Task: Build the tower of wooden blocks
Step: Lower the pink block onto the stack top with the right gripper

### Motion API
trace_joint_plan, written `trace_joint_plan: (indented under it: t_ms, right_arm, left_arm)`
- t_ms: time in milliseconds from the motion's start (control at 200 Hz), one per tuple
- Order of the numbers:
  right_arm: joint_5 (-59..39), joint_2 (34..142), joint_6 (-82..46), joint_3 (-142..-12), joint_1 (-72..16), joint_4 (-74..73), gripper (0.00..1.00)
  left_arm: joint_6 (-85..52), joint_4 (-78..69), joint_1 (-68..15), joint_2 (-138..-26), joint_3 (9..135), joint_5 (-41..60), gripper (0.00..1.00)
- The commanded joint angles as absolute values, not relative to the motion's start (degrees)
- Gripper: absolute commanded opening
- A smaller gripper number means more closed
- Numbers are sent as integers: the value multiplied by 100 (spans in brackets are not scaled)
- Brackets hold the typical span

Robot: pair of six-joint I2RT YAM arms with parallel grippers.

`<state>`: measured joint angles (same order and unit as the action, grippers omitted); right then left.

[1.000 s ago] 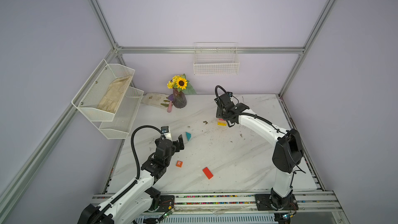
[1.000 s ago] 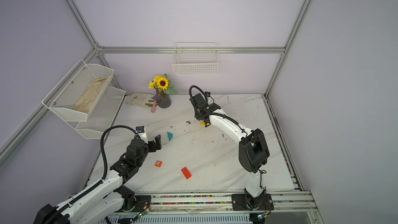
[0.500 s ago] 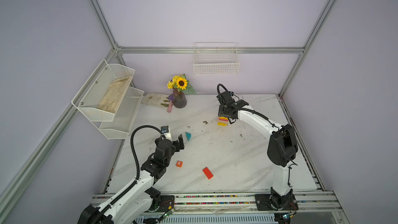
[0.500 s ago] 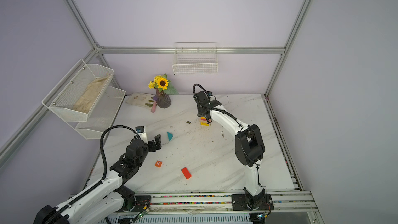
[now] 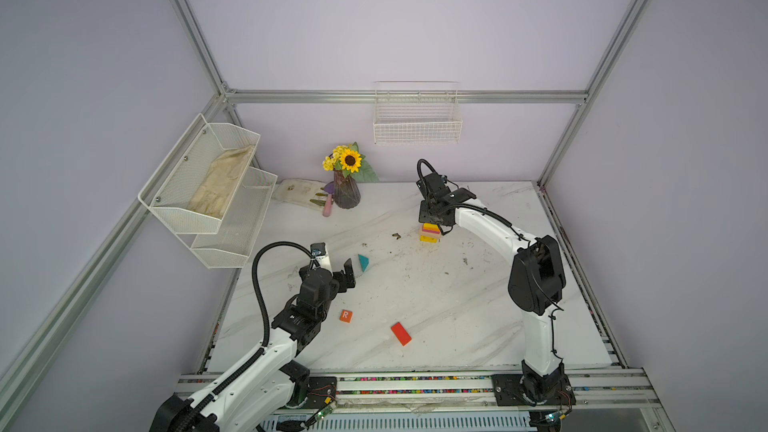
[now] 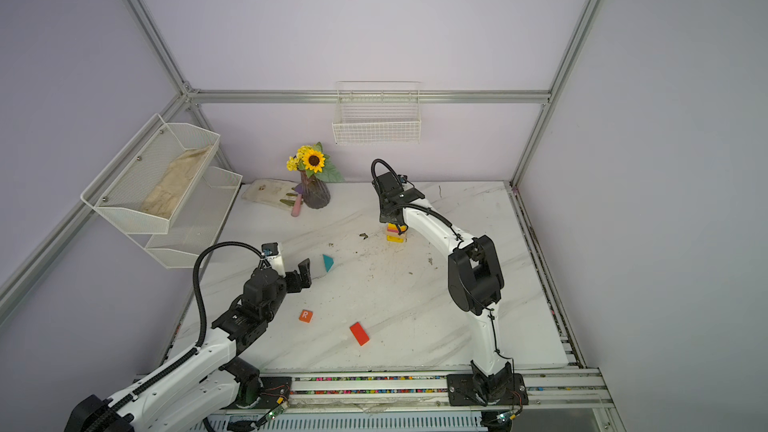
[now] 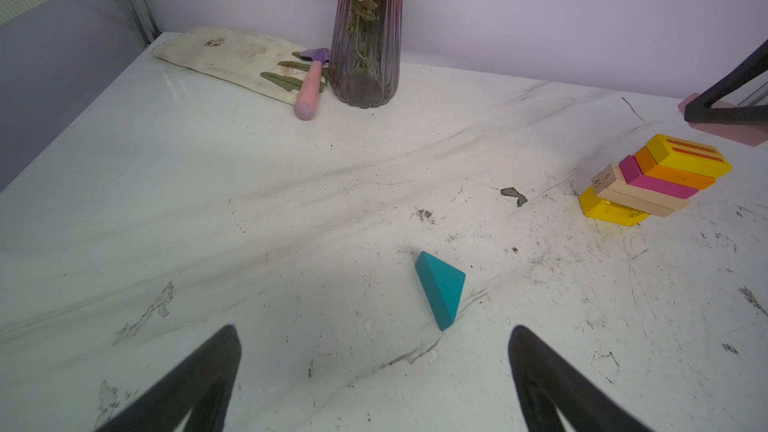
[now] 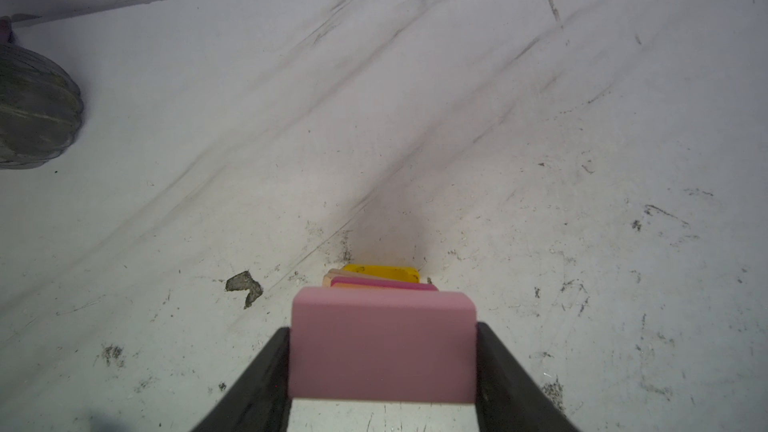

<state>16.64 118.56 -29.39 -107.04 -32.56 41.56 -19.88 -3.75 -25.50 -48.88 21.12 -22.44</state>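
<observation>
Spread across both top views: a white marble worktop [image 5: 457, 305] [image 6: 415, 305], scuffed and speckled with dirt.

Reaches in from the front rail with the left arm [image 5: 282, 347] and the right arm [image 5: 486, 222]. Clamps the right jaws on a pink block [image 8: 382, 347] and holds it close over the tower [image 5: 430, 232]; cannot tell whether it touches the top slab. Keeps the left jaws wide apart around nothing, low over the worktop, aimed at the teal triangle [image 7: 441, 288], which lies just ahead of them and clear of both.

On the left wall, a two-tier mesh rack [image 5: 199, 184] with a beige cloth in the upper tier. On the back wall, a wire basket [image 5: 417, 122].

At the back left, a ribbed glass vase [image 5: 346, 193] of sunflowers, just beside a cloth pouch [image 5: 297, 191] and a pink-handled trowel [image 5: 328, 205].

Toward the back, right of centre and well apart from the vase, the tower. From the bottom up: yellow base, tan slab, magenta, orange, then a yellow slab with red stripes, each layer slightly offset.

Near the front, flat on the worktop, a red block [image 5: 401, 333]. Near it on the left, an orange "R" cube [image 5: 345, 316], letter up.
</observation>
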Motion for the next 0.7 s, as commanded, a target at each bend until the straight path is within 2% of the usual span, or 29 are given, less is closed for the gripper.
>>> trace_joint_plan:
  t_ms: [0, 695]
  right_arm:
    - [1696, 11945, -2900, -10912, -3251, 4507, 52]
    - [1601, 12156, -2892, -11214, -3252, 4816, 57]
  left_arm:
    - [-1908, -635, -2524, -4886, 2065, -2209, 98]
    - [-1908, -633, -2523, -4886, 2063, -2200, 97]
